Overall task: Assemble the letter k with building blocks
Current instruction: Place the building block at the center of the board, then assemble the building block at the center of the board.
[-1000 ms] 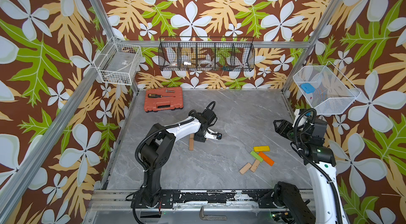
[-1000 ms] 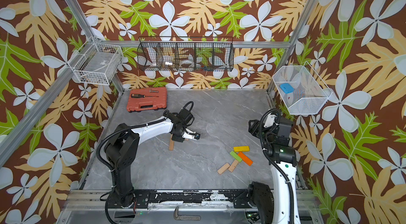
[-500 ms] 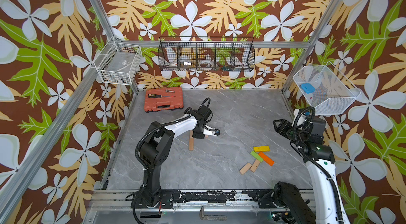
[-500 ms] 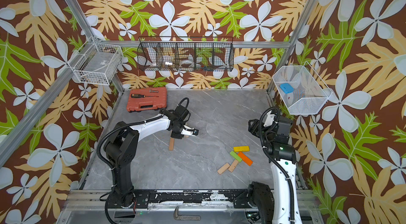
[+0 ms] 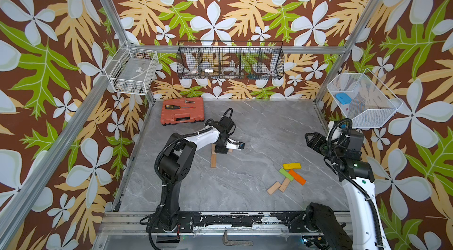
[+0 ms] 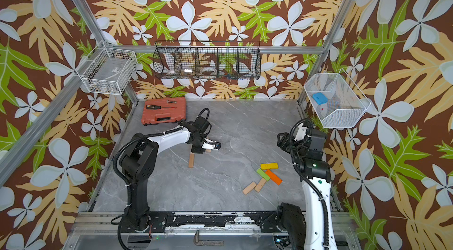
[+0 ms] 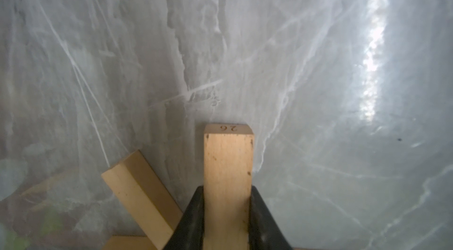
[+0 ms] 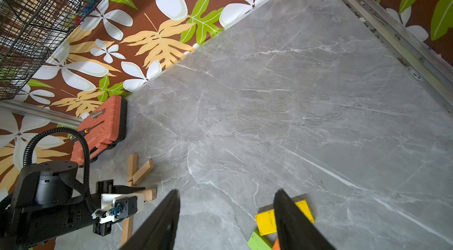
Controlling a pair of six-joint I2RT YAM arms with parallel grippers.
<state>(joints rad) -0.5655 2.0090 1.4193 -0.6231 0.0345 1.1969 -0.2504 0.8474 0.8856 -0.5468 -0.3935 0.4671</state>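
Looking through the left wrist view, we see the left tool (image 7: 227, 188) closed on a plain light wooden plank stamped 26 (image 7: 228, 158), its black fingers (image 7: 193, 212) pressed against both long sides; we cannot tell whether the plank rests on the grey marbled counter (image 7: 318, 64). A second plain wooden plank (image 7: 139, 192) lies slanted just beside it. We find the right tool (image 8: 226, 192) parted and empty, above the counter near the yellow flat block (image 5: 291, 165), green flat block (image 5: 286, 174), orange flat block (image 5: 296, 177) and two further plain wooden planks (image 5: 273, 188), well apart from the left arm's planks.
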